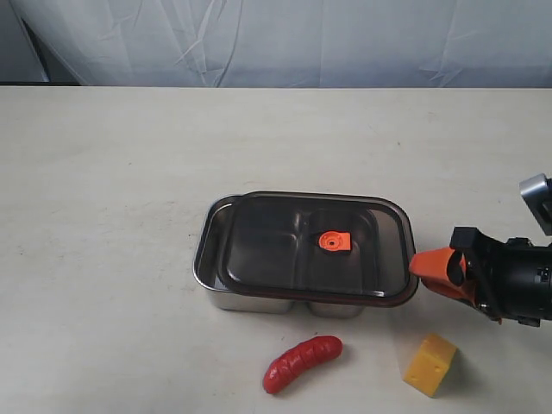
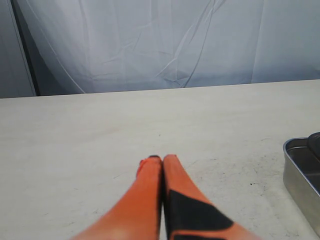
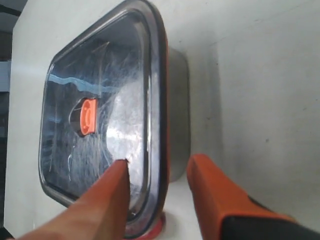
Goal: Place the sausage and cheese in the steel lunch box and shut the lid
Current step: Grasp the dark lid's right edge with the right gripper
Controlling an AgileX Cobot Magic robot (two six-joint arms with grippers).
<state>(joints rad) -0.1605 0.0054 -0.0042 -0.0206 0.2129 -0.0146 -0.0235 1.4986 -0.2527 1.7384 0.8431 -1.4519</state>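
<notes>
Exterior view: a pale table (image 1: 103, 216) is shown with a white cloth backdrop (image 1: 259, 34) behind it. All task items are grouped around the middle and lower right of the table.

Steel lunch box (image 1: 210, 259): set flat on the table near the centre. Both compartments are seen through the lid, and no food is seen inside. One corner (image 2: 295, 170) is also caught at the edge of the left wrist view.

Lid (image 1: 285, 250): laid on top of the box but shifted to the right. A strip of the box's left end is left uncovered, and the lid's right edge overhangs the box wall. The orange valve (image 1: 335, 241) faces up at the lid's centre. The orange seal (image 3: 166, 125) is visible along the rim in the right wrist view.

Sausage (image 1: 302, 362): lying on the table, just in front of the box and apart from it.

Cheese (image 1: 430, 364): resting on the table to the right of the sausage, below the right gripper in the exterior view.

Right gripper (image 1: 420, 263): positioned at the lid's right edge, fingers held apart. In the right wrist view the lid rim (image 3: 159, 100) is seen between the two fingers (image 3: 107, 205). Contact with the rim cannot be confirmed.

Left gripper (image 2: 161, 159): fingers pressed together with nothing between them, held over bare table to the left of the box.
</notes>
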